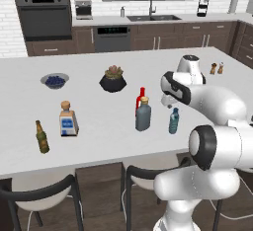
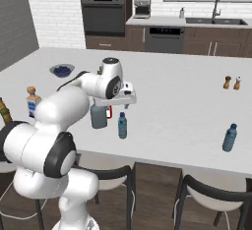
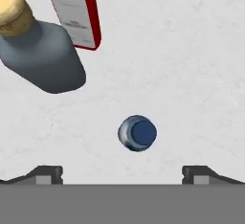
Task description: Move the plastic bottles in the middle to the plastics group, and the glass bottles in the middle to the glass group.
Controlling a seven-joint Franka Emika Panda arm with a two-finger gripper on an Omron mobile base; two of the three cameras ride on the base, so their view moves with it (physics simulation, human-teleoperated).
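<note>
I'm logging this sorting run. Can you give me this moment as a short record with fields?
claw: open, above the teal bottle, holding nothing
teal bottle: upright on the island, middle
grey tan-capped bottle: upright, beside the red bottle
glass group: beer bottle, clear square bottle, left
plastics group: blue bottle, right

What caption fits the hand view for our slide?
Open gripper above the small blue bottle, with the grey bottle and red bottle nearby on the white counter.

On the surface [image 1: 99, 141] stand six bottles: three glass-like middle and left ones plus others, two small shakers [image 1: 216, 68], one bowl [image 1: 54, 80], one plant pot [image 1: 113, 79].
</note>
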